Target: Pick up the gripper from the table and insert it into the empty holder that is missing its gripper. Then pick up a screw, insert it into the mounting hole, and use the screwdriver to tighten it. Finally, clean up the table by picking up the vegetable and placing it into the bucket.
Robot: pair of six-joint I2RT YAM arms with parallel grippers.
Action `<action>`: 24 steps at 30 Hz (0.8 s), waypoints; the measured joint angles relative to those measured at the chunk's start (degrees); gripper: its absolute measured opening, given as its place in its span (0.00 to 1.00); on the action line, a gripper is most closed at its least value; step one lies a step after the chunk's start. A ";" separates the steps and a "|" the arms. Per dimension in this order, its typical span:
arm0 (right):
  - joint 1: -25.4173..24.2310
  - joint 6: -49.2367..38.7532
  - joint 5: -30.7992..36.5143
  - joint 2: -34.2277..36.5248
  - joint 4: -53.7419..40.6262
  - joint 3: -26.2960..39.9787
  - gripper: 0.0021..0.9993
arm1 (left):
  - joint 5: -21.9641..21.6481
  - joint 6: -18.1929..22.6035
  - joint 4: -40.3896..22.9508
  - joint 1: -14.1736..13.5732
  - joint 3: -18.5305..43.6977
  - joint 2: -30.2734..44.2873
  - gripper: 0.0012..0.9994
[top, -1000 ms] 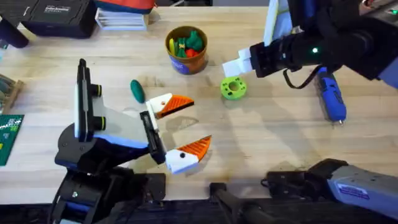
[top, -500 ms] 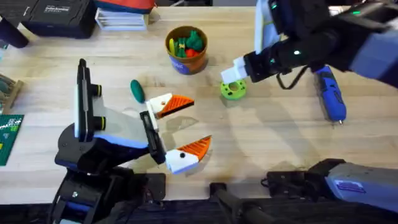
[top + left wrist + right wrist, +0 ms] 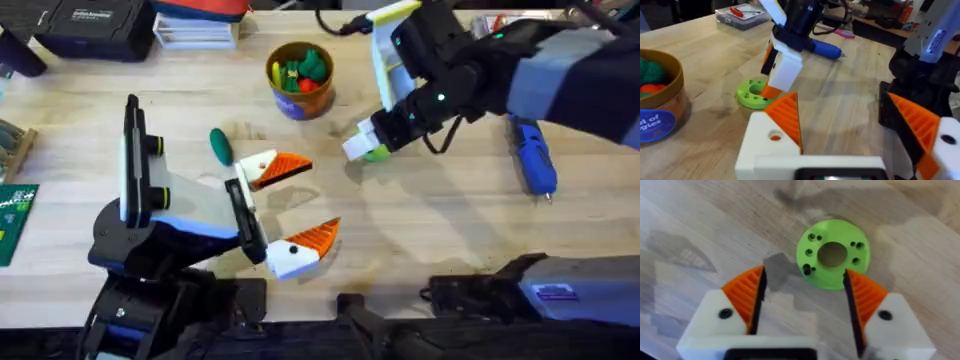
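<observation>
Items on your surface (image 3: 440, 230), as they lie:

- Left gripper (image 3: 322, 196): toward the near edge, left of the middle. Wide open, nothing between its fingers. Each of its two white holder blocks (image 3: 290, 258) carries an orange fingertip (image 3: 318, 236); you cannot tell which was fitted last, nor whether a screw sits in either mounting hole.
- Right gripper (image 3: 804, 275): reached across to the middle of the surface, over a lime-green disc (image 3: 832, 255). Open about as wide as the disc, holding nothing, with one orange pad on either side of the disc's near rim.
- Vegetable (image 3: 220, 145): dark green, lying on the bare wood just beside the far finger of the left gripper, on the side toward the left edge.
- Bucket (image 3: 300, 100): near the far edge, about the middle, with toy pieces inside.
- Screwdriver (image 3: 530, 155): blue, lying near the right edge, bit pointing toward the near edge, apart from both grippers.
</observation>
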 joint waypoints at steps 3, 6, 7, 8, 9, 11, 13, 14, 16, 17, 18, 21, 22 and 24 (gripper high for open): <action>1.13 -0.24 0.21 1.90 -0.02 0.00 0.72 | 0.00 0.00 -0.02 0.00 0.00 -0.02 0.99; 2.39 -0.45 1.15 3.52 -0.02 0.00 0.55 | 0.00 0.00 0.00 0.00 -0.01 -0.01 0.99; 2.74 -0.48 1.65 3.85 -0.02 0.00 0.54 | 0.00 -0.02 -0.02 0.00 -0.02 -0.02 0.99; 3.04 -0.52 2.31 4.04 -0.02 0.00 0.52 | 0.00 0.00 -0.02 0.00 0.00 -0.02 0.99; 3.26 -0.62 2.89 4.15 -0.02 0.00 0.51 | 0.00 0.00 -0.02 0.01 0.00 -0.02 0.99; 3.56 -0.70 3.96 4.21 -0.02 0.00 0.46 | 0.00 0.00 0.01 0.00 0.00 -0.02 0.99; 3.72 -0.87 4.62 4.21 0.09 0.00 0.43 | 0.00 0.00 -0.02 0.01 -0.01 -0.01 0.99; 3.76 -0.91 4.95 4.29 0.23 0.00 0.40 | 0.00 0.00 -0.02 0.02 -0.02 -0.02 0.99; 3.81 -0.91 5.36 4.57 0.54 0.01 0.33 | 0.00 0.00 -0.02 0.01 -0.01 -0.02 0.99; 3.81 -0.91 5.44 4.77 0.55 0.02 0.29 | 0.00 0.00 -0.02 0.02 0.00 -0.02 0.99; 3.81 -0.90 5.56 4.98 0.50 0.00 0.27 | 0.00 0.00 0.00 0.00 0.00 0.00 0.99; 3.81 -0.94 5.82 5.26 0.42 0.02 0.23 | 0.00 0.00 -0.02 0.00 0.00 -0.02 0.99; 3.81 -0.91 6.02 5.26 0.42 0.04 0.20 | 0.00 0.00 -0.02 0.00 0.00 -0.02 0.99; 3.81 -0.94 6.06 5.26 0.44 0.07 0.12 | 0.00 0.00 -0.02 0.00 -0.02 -0.02 0.99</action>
